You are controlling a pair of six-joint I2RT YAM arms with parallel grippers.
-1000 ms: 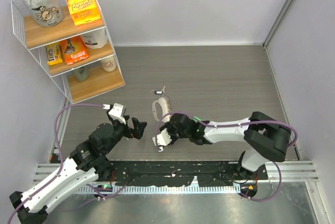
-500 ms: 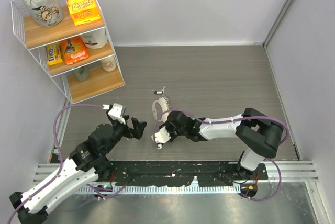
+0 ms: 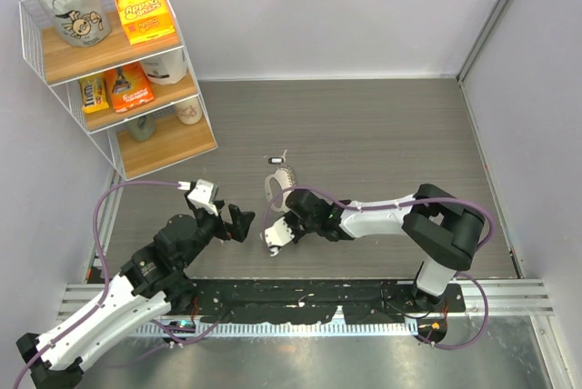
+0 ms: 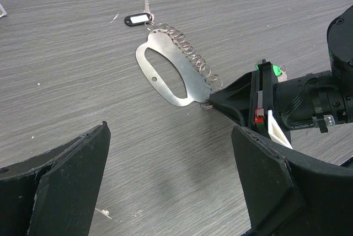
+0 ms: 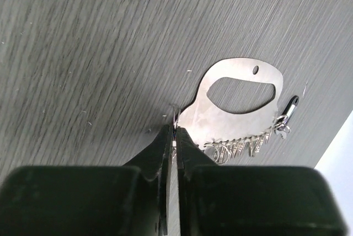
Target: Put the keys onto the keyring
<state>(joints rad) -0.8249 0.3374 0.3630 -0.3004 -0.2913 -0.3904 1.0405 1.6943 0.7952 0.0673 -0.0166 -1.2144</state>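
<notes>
Right gripper [image 5: 175, 131]: fingers pinched on the end loop of the keyring [image 5: 231, 123]
Left gripper [image 4: 171, 131]: spread wide, holding nothing
Position: keyring lies flat on the table [image 4: 55, 54], between the arms
Green key [image 4: 273, 70]: just behind the pinching fingers
Risk: we judge the thin loop may slip free on lifting

Left end effector [image 4: 171, 131], right end effector [image 5: 175, 131] black; white links [image 3: 100, 321], black joints [image 3: 450, 234], purple cables [image 3: 136, 186].

green key [image 4: 274, 70] mostly hidden behind right end effector [image 4: 212, 100], what its tips pinch too small to identify, fingers [image 4: 66, 186] of left end effector [image 4: 171, 132] cut by lower edge
</notes>
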